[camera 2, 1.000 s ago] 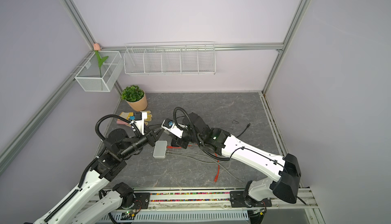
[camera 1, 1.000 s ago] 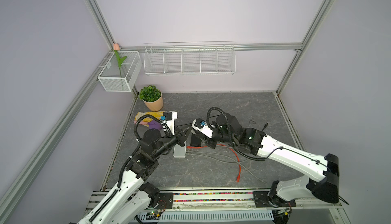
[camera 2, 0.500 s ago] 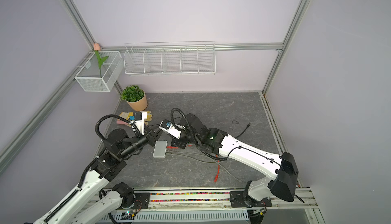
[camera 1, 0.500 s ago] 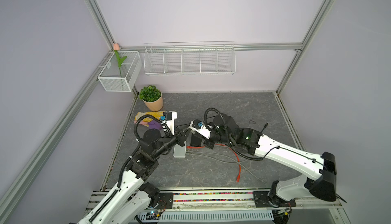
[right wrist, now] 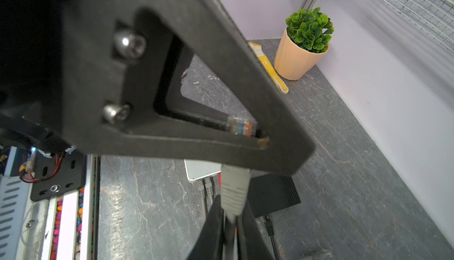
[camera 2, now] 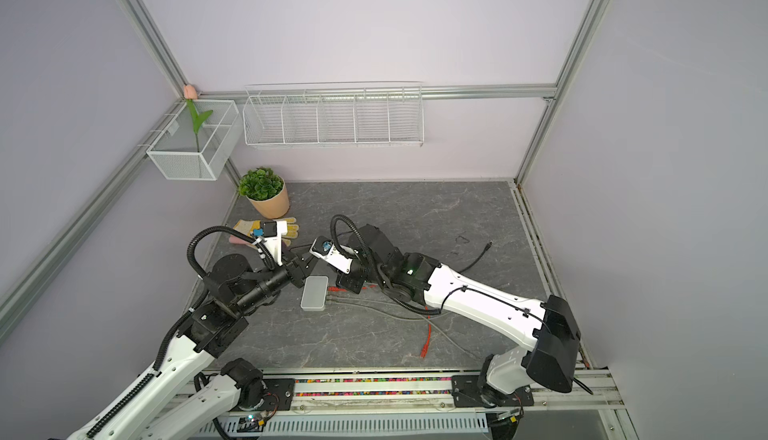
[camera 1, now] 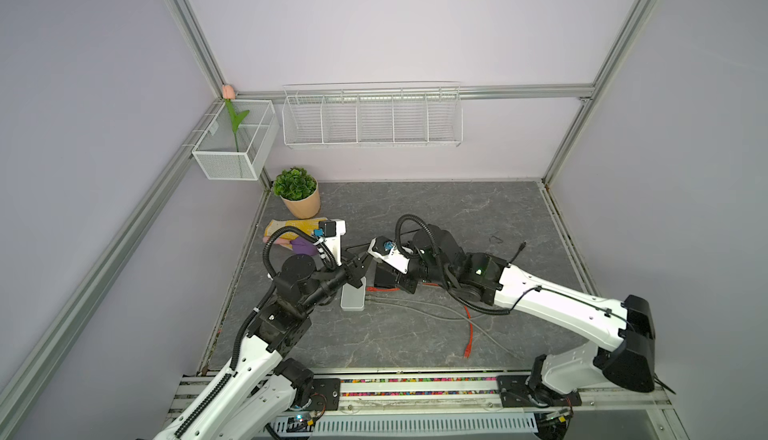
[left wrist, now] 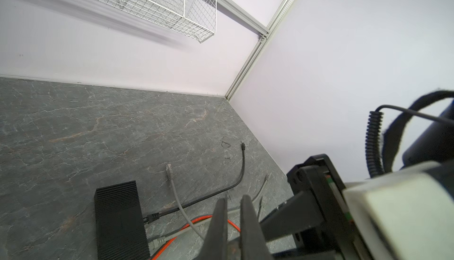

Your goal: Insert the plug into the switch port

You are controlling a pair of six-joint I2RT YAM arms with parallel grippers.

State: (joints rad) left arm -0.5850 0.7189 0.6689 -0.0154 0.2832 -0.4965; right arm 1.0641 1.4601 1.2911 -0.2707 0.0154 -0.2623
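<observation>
- My right jaws, part-open a second ago, are now closing on the grey lead, right at the tail of the grey plug's boot
- In that same second the right arm slides a little towards the left jaws, so the two pairs now sit nose to nose in both top views
- I judge that the plug is picked up but not yet secured in the right jaws; lining it up and pushing it in are not yet begun
- The grey plug juts out ahead of the right jaw tips, pointing away from the wrist, clear of the worktop
- The white switch lies beyond and well below those tips, with the plug's nose held far from its ported edge
- Two grey plugs and an orange lead already sit in that edge; I cannot tell which port is free
- My left jaws are clenched, and one left finger crosses right in front of the right jaws, above the grey plug
- Through that finger's cut-out I see the clear nose of the same grey plug; it looks pinched between the left jaws
- A black box rests beside the switch, off to one side of the right jaw tips
- The left finger crowds the approach, so I expect a tight line to the port
</observation>
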